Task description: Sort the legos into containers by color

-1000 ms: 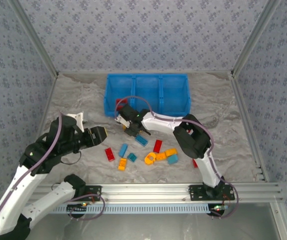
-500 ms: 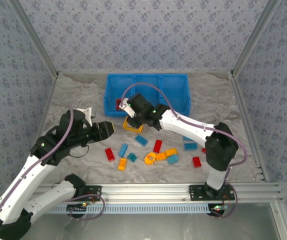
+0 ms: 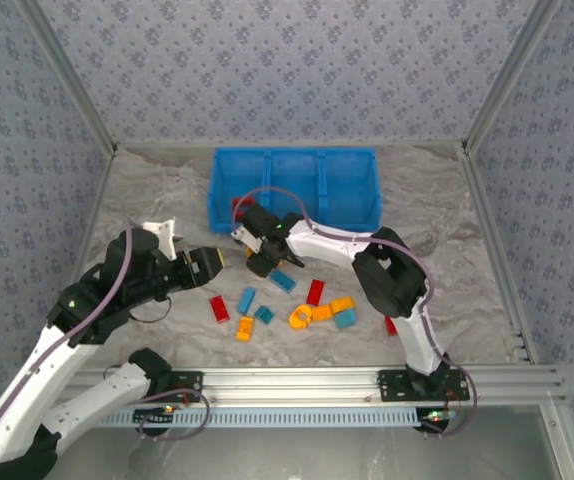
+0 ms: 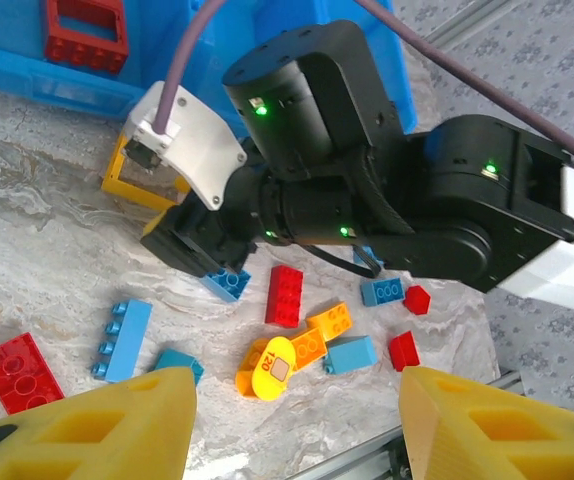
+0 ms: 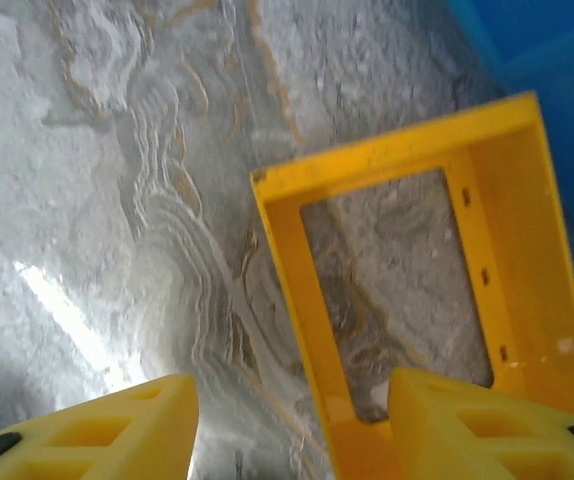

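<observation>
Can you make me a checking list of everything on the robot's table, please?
Surface: table with a wrinkly grey marbled cover.
Job's things: blue bin with three sections; a red frame lies in the left one. A yellow frame sits on the table beside the bin. Loose bricks in red, blue and orange lie in front.
Clutter: nothing seen.
Grippers: left pincer open and empty. Right pincer open, over the yellow frame.
Cables: purple cable along the left arm; second cable loops over the right arm.
Surroundings: patterned walls, metal rail in front.
</observation>
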Robot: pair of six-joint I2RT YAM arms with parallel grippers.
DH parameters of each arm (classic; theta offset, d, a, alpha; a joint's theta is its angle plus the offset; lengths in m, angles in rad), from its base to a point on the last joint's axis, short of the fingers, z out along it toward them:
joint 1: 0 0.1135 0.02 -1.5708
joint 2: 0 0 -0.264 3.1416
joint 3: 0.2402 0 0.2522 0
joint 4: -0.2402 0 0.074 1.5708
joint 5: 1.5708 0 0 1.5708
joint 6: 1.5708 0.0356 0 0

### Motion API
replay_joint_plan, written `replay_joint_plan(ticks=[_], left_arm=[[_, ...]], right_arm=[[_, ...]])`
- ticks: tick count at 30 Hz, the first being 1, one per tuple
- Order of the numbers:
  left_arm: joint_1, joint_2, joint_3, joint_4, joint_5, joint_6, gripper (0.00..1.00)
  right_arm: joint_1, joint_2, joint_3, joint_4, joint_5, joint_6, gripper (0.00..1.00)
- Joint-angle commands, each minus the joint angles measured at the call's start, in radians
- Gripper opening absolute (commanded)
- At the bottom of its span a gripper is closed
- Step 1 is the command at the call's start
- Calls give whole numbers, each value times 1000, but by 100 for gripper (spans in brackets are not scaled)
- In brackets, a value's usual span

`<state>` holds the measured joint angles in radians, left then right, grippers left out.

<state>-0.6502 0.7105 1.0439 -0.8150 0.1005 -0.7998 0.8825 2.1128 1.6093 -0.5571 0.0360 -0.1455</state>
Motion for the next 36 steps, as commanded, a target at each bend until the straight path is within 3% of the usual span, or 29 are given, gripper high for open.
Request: replay_joint_plan(ticks=[1, 11, 20, 30, 36], left_arm=[[-6, -12, -15, -15, -13, -18, 56], [-6, -14, -8, -15, -14, -20, 56], [-7, -21, -8, -20, -24, -20, 56], [-8, -9, -17, 16, -18, -21, 56], [-41, 80, 32, 108, -33, -4, 56]], right_arm=[[-6, 45, 68, -58, -9, -6, 50], [-8, 89, 92, -64, 0, -4, 34], [12, 49, 103, -58, 12, -11, 0], [11, -194, 33, -49, 17, 28, 0], [-121, -357, -62, 84, -55, 247, 0]])
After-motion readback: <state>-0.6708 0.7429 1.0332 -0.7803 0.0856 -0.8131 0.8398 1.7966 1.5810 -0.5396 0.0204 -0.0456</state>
